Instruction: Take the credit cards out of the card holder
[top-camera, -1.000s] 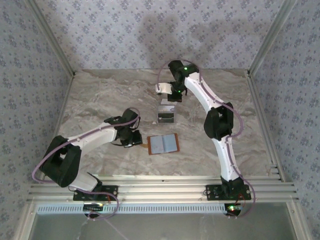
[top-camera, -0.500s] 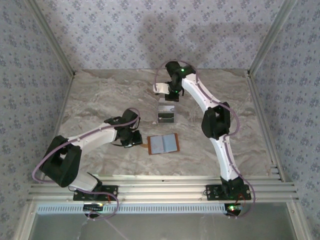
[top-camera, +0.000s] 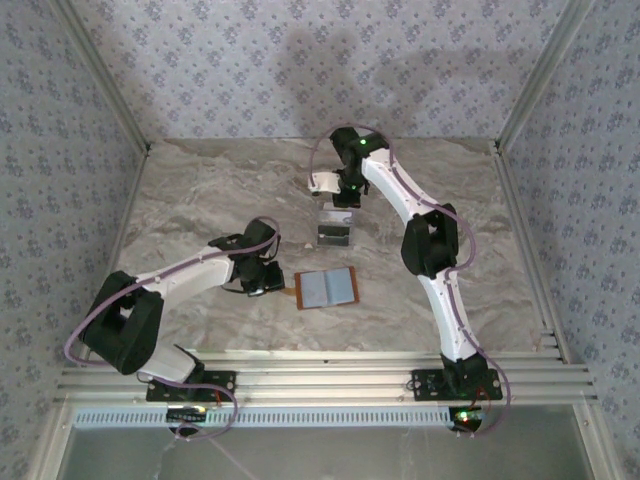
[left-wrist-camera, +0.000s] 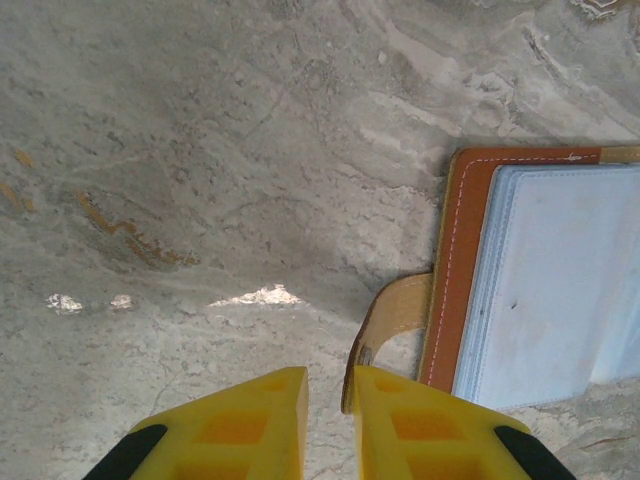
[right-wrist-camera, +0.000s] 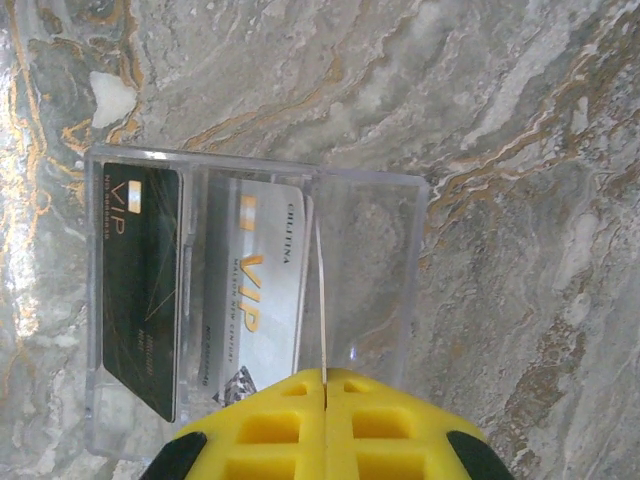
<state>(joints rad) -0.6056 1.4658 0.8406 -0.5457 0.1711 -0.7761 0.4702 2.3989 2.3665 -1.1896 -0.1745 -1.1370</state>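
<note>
The card holder (top-camera: 326, 289) lies open on the table, pale inner face (left-wrist-camera: 560, 280) up inside an orange-brown border. Its strap tab (left-wrist-camera: 395, 310) curls up between the fingers of my left gripper (left-wrist-camera: 330, 375) and rests against the right finger, with a gap to the other. That gripper (top-camera: 272, 283) sits low at the holder's left edge, narrowly open. My right gripper (right-wrist-camera: 325, 378) is shut on a whitish credit card (right-wrist-camera: 321, 290), seen edge-on over the right compartment of a clear tray (right-wrist-camera: 405, 200). A dark card (right-wrist-camera: 140, 300) and a grey VIP card (right-wrist-camera: 250, 290) lie in the tray.
The clear tray (top-camera: 333, 230) stands just beyond the card holder, under the right gripper (top-camera: 341, 195). Patterned walls with metal rails bound the marble table on the left, the right and the far side.
The right arm's wrist has shifted slightly to the left above the tray, still holding the card. The left arm and the card holder have not moved.
</note>
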